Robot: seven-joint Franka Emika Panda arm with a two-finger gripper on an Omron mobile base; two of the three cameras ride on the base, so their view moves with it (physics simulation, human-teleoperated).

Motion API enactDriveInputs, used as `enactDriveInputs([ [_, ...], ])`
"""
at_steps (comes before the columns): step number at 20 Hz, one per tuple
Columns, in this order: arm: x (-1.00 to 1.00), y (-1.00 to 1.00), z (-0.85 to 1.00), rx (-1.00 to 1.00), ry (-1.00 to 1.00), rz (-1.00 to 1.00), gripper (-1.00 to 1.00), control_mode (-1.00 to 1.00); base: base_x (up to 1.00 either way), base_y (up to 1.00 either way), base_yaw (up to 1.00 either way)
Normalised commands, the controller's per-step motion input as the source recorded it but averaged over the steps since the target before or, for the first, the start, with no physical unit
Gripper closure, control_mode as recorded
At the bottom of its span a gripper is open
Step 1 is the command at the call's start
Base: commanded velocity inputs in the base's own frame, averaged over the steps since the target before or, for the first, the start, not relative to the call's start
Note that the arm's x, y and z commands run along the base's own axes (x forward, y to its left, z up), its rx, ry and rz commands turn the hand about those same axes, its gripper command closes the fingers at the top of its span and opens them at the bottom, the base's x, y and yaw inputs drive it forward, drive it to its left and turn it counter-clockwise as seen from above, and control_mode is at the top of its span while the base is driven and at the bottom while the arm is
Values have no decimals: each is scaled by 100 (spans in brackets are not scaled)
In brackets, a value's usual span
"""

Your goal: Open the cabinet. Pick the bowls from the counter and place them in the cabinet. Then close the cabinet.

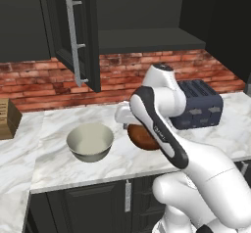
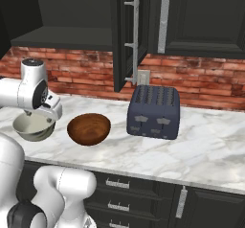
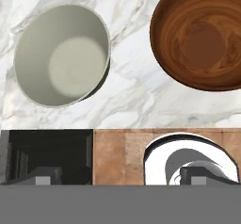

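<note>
The gripper [image 3: 120, 178] hangs above the counter [image 3: 132, 100], looking down between the two bowls; its finger tips stand well apart with nothing between them. The cream-white bowl [image 3: 61, 56] and the reddish-brown wooden bowl [image 3: 202, 35] sit near each other on the marble, apart, both upright with mouths facing up. Being round, neither has a long axis, so any approach angle serves. Both look rigid and light; the cream one seems likely glazed, slippery and breakable, the wood more forgiving. A pinch across the rim wall looks soundest. Above, the cabinet [image 1: 147, 38] stands open, its door [image 1: 73, 36] swung out, beside a dark toaster [image 2: 153, 109]
</note>
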Motion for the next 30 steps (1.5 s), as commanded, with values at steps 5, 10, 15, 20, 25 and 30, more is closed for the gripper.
enactDriveInputs([
  [5, 15, 15, -42, -1, -1, 1, -100, -100, 0, 0, 0],
  [10, 24, 7, -34, 0, -7, 0, -100, -100, 0, 0, 0],
  [15, 48, 5, -21, 0, -4, 0, -100, -100, 0, 0, 0],
  [20, 57, 12, -15, 0, 0, 0, -100, -100, 0, 0, 0],
  [25, 48, 16, -19, 0, 0, 0, -100, -100, 0, 0, 0],
  [30, 33, 21, -29, 0, 0, 0, -100, -100, 0, 0, 0],
])
